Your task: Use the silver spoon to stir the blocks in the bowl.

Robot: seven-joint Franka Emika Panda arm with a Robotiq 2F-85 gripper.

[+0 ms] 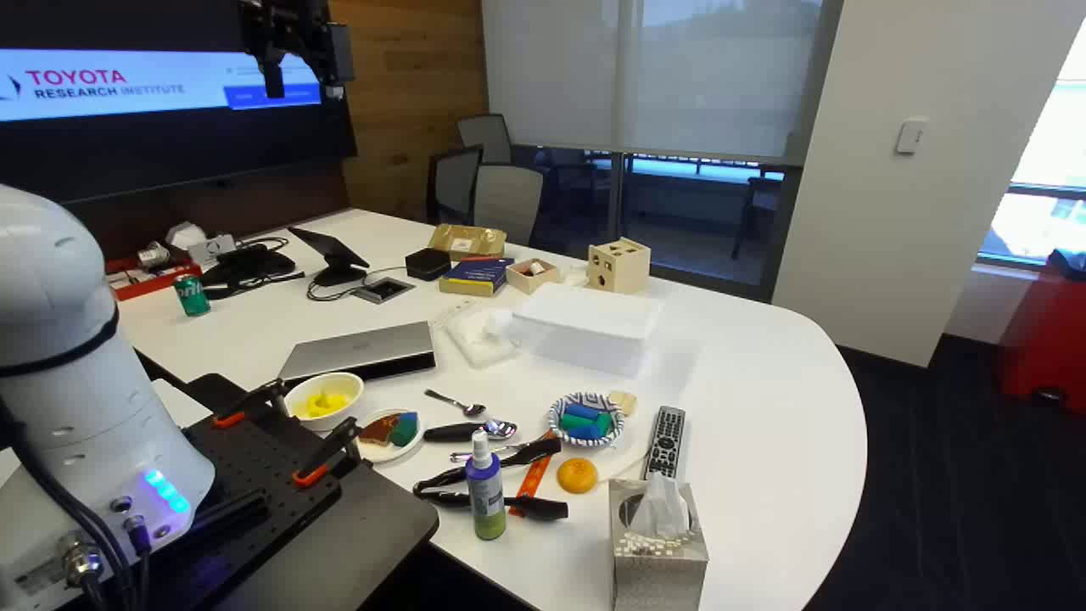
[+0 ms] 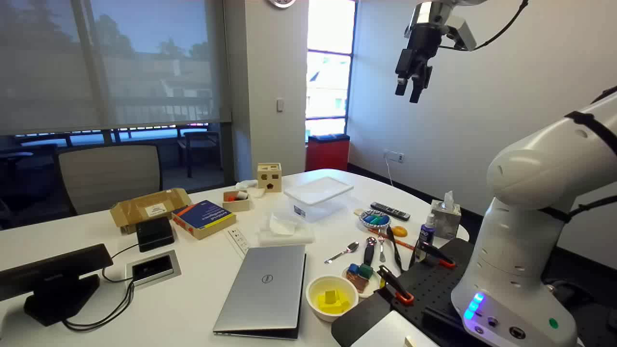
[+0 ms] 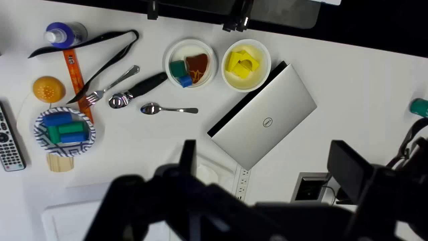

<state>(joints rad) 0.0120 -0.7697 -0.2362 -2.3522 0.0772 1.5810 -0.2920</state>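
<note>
The silver spoon point(image 3: 169, 109) lies flat on the white table, apart from the bowl; it also shows in both exterior views point(image 1: 456, 401) point(image 2: 343, 251). The bowl point(image 3: 63, 151) has a blue-and-white patterned rim and wall; it also shows in both exterior views point(image 1: 585, 398) point(image 2: 365, 223). Several blue and green blocks point(image 3: 71, 127) lie in it. My gripper point(image 3: 263, 145) is open with nothing between its fingers. In both exterior views the gripper point(image 1: 304, 89) point(image 2: 408, 94) is high above the table, well away from the spoon and bowl.
Beside the spoon lie a black-handled scoop point(image 3: 143, 87), a fork point(image 3: 117, 81) and black tongs point(image 3: 115, 58). A plate of blocks point(image 3: 170, 55), a white bowl of yellow blocks point(image 3: 230, 82) and a silver laptop point(image 3: 264, 117) are near. A plastic bin point(image 1: 585, 339) and spray bottle point(image 1: 486, 492) stand up.
</note>
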